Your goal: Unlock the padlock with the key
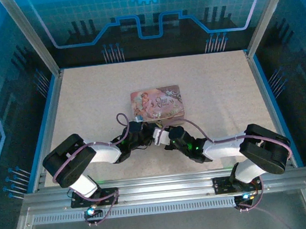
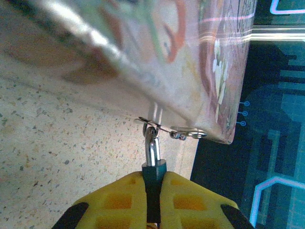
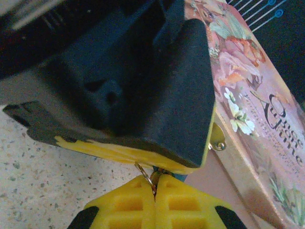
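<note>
The left end effector is clamped shut on the padlock, whose silver shackle is hooked through the hasp of the pink tin, just above the surface. The right end effector is closed, a small metal ring pinched at its tips.

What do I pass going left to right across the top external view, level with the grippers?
In order: left arm → left gripper → right gripper → right arm. The pink tin lies just beyond both grippers and spans them, so it has no clear place in the order.
</note>
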Available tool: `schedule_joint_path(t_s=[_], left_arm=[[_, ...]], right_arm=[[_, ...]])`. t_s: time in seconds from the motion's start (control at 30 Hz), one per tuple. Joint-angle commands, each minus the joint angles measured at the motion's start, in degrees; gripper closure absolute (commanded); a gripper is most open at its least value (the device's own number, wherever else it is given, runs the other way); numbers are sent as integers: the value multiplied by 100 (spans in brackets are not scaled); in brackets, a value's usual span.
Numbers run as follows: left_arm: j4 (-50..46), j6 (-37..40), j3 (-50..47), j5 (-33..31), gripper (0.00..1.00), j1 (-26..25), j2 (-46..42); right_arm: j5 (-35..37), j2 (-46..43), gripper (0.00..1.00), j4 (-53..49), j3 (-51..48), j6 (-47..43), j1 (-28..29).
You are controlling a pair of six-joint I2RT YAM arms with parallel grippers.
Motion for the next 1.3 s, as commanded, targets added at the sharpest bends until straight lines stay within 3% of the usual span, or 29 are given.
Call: schedule_joint_path(t_s=[0.0,0.4,0.67,0.93,1.27], left_arm=[[263,-395,61,470,100,-97,35],[257,-403,38,427,100,-95,61],[240,-395,42,425,100,-102,102],[222,-364,44,409,100,-105,122],[15,-256,-88,268,69,-103,96]], right_arm=[[69,-63,100,546,-21,1145,-193],[-430,130,100,1397,-523,3398,-499],[-1330,16,100,1514,-687,3625,-971],[-1490,108,100,1321,-622,3380,-1071],[-1482,404,100,1391,-729,3182,-1095]])
